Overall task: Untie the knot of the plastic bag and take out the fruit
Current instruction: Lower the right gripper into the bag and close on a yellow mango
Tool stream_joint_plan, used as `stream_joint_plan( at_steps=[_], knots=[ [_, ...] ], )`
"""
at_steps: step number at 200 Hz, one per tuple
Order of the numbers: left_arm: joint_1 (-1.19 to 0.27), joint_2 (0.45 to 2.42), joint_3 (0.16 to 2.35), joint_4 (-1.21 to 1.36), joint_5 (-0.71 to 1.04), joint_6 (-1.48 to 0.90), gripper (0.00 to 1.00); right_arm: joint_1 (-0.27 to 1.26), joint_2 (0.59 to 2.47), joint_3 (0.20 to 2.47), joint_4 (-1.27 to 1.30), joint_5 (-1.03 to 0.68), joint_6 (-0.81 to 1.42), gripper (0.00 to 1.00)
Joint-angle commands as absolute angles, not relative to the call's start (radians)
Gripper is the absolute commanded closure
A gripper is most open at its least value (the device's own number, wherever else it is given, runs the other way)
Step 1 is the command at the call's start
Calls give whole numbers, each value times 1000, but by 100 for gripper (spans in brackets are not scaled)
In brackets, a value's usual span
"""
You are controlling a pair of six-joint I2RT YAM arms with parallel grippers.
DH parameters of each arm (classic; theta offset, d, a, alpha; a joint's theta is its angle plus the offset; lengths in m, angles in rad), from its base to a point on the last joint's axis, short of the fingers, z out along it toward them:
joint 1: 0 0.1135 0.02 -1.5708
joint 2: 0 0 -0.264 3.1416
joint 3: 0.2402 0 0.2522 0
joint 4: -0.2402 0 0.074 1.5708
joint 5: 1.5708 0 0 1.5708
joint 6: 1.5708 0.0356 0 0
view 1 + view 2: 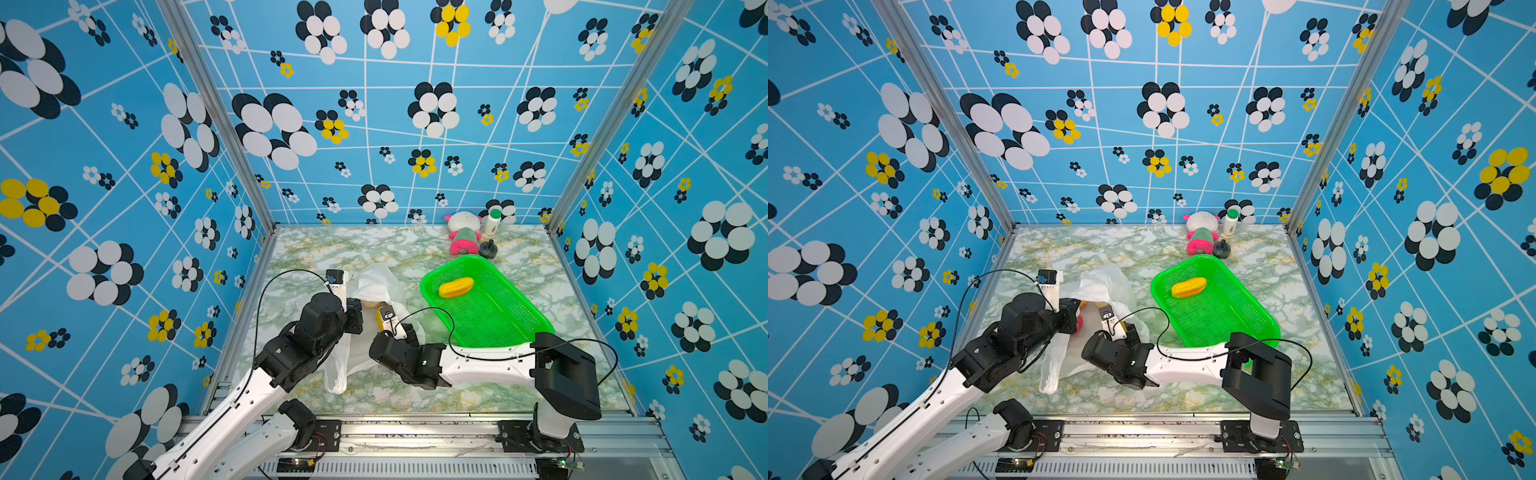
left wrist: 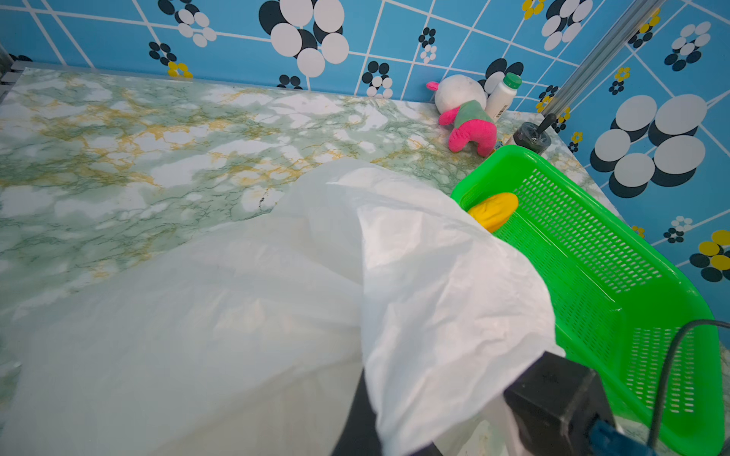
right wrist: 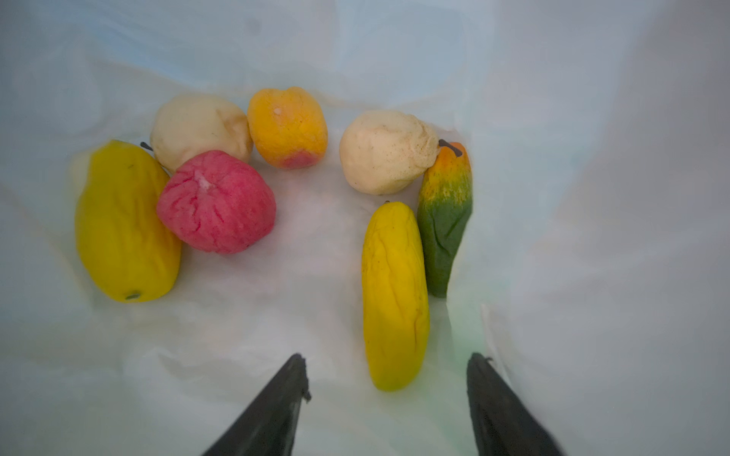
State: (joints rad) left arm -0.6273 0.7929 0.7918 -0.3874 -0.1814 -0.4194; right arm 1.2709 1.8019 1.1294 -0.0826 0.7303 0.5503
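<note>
The plastic bag (image 1: 376, 282) lies crumpled left of centre with its mouth open; the knot is out of view. My left gripper (image 1: 358, 309) is shut on the bag's rim and holds the white film (image 2: 434, 276) up. My right gripper (image 3: 389, 357) is open inside the bag. A yellow oblong fruit (image 3: 395, 296) lies between and just ahead of its fingertips without touching them. Several more fruit lie deeper in: a green-orange one (image 3: 444, 221), two beige ones (image 3: 385, 152), an orange one (image 3: 288, 126), a red-pink ball (image 3: 215, 201) and a big yellow one (image 3: 122, 225).
A green basket (image 1: 498, 324) stands right of the bag with one yellow fruit (image 1: 456, 286) in it. At the back right are a pink-and-white plush toy (image 1: 463, 232), a white bottle (image 1: 493, 222) and a small black object (image 1: 488, 249). A loose bag handle (image 1: 336, 374) trails toward the front.
</note>
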Motion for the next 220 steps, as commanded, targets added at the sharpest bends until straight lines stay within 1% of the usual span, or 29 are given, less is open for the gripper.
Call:
stream_joint_plan(
  at_steps=[1, 11, 24, 60, 83, 112, 130, 137, 151, 178, 220],
  knots=[
    [-615, 801, 786, -367, -163, -418, 100, 1234, 1905, 1209, -148, 651, 553, 36],
    [-615, 813, 794, -368, -163, -416, 100, 1204, 1938, 1221, -149, 571, 571, 39],
    [-614, 826, 803, -368, -163, -415, 100, 1175, 1965, 1226, -145, 527, 591, 39],
    [-613, 852, 792, -325, -132, -416, 100, 1142, 2013, 1270, -196, 534, 600, 38],
    [-612, 875, 806, -328, -119, -420, 100, 1140, 2015, 1281, -229, 555, 594, 33],
    [-612, 873, 816, -339, -115, -422, 100, 1140, 1991, 1255, -173, 515, 524, 17],
    [-612, 859, 797, -325, -114, -427, 100, 1138, 2002, 1260, -141, 502, 486, 14],
    [-612, 853, 787, -319, -113, -428, 100, 1134, 2014, 1271, -137, 487, 472, 14],
    [-613, 848, 781, -322, -116, -429, 100, 1125, 2041, 1298, -134, 457, 462, 17],
    [-612, 842, 796, -351, -123, -424, 100, 1104, 2073, 1335, -126, 391, 461, 28],
    [-611, 833, 797, -353, -137, -412, 100, 1086, 2131, 1393, -135, 344, 448, 28]
  ],
)
